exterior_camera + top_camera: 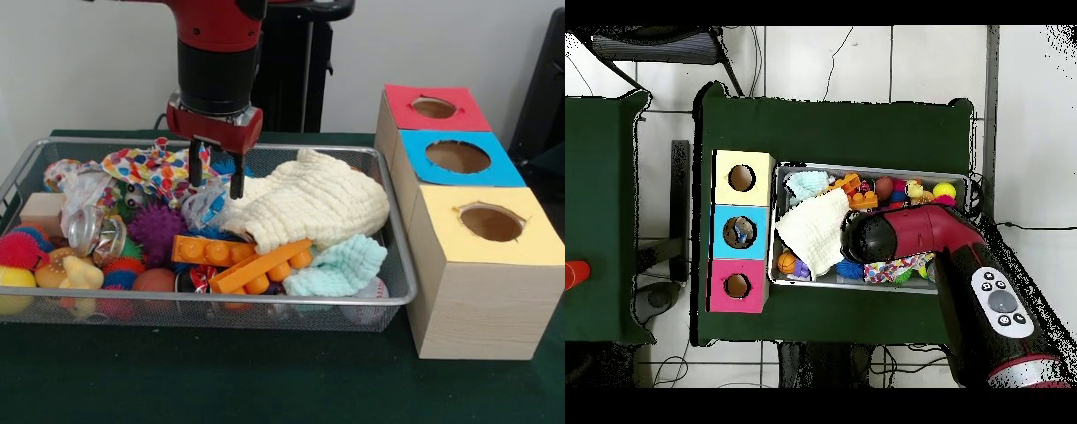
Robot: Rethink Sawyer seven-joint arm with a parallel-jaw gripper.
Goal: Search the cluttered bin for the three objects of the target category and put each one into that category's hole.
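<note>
My gripper point(216, 177) hangs open over the middle of the wire bin point(88, 140), its two black fingertips just above the clutter, with nothing held between them. Right of it lies a big cream cloth point(309, 208) over other items; a mint cloth point(340, 265) lies in front of that. Orange toy bricks point(256, 265) rest near the bin's front. A polka-dot cloth point(146, 166) and a purple spiky ball point(157, 231) sit to the left. In the overhead view the arm point(895, 235) hides the gripper, with the cream cloth point(813, 232) beside it.
Three wooden boxes stand in a row beside the bin, each with a round hole: red top point(433, 108), blue top point(457, 156), yellow top point(491, 223). Balls, a wooden block point(42, 212) and a baseball point(366, 305) crowd the bin. A green cloth covers the table point(265, 380).
</note>
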